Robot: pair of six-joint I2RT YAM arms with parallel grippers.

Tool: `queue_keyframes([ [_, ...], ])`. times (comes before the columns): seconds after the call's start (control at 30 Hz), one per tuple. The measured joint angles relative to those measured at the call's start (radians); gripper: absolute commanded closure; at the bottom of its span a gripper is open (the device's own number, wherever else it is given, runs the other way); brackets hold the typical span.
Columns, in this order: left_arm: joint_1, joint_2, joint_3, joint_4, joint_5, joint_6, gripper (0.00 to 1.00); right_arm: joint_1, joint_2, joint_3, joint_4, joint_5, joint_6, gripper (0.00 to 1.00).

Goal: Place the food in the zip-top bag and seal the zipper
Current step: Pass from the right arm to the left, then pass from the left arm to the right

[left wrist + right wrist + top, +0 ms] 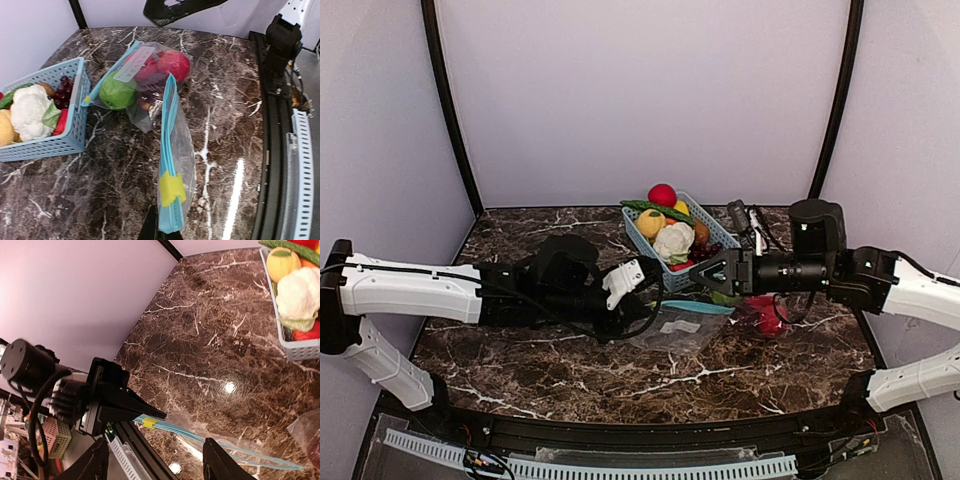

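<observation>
The zip-top bag [172, 130] hangs from the left fingers above the bench [520, 350], just in front of the blue basket [70, 140]. It is thin, clear film, limp and crinkled, and I'd guess almost weightless itself. It is empty: a green apple [116, 92] and a red apple [174, 64] sit bunched in another zip-top bag beyond it, with something darker between them that I can't make out. They look hard and glossy, likely to roll and drag the film about.

The only stiff part is the teal zipper strip [167, 150], so that is the place to take hold. The left fingers [140, 409] are pinched shut on its near end, right by the yellow tab [171, 187], holding the strip up on edge. The right fingers [97, 462] stand wide apart with nothing in them, and the strip runs just past their tips. The near stretch looks pressed flat. I can't tell how much is closed.

More food fills the basket, a cauliflower [29, 110] among it. The bench is dark marble-patterned, polished enough to mirror the lights, so the bag may well slide if laid on it. Pale walls [640, 100] close in on three sides, and a black rail [280, 165] edges the near side
</observation>
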Motion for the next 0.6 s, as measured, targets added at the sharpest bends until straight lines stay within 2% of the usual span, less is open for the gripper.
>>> queue_keyframes([
  [0.2, 0.128, 0.009, 0.076, -0.148, 0.394, -0.098, 0.99, 0.011, -0.047, -0.016, -0.009, -0.071, -0.271, 0.41],
  [0.33, 0.158, 0.064, 0.159, -0.248, 0.599, -0.093, 0.99, 0.050, -0.007, -0.016, -0.013, -0.122, -0.409, 0.46],
  [0.6, 0.180, 0.134, 0.207, -0.406, 0.826, -0.028, 0.99, 0.087, 0.119, -0.016, 0.032, -0.180, -0.582, 0.53],
])
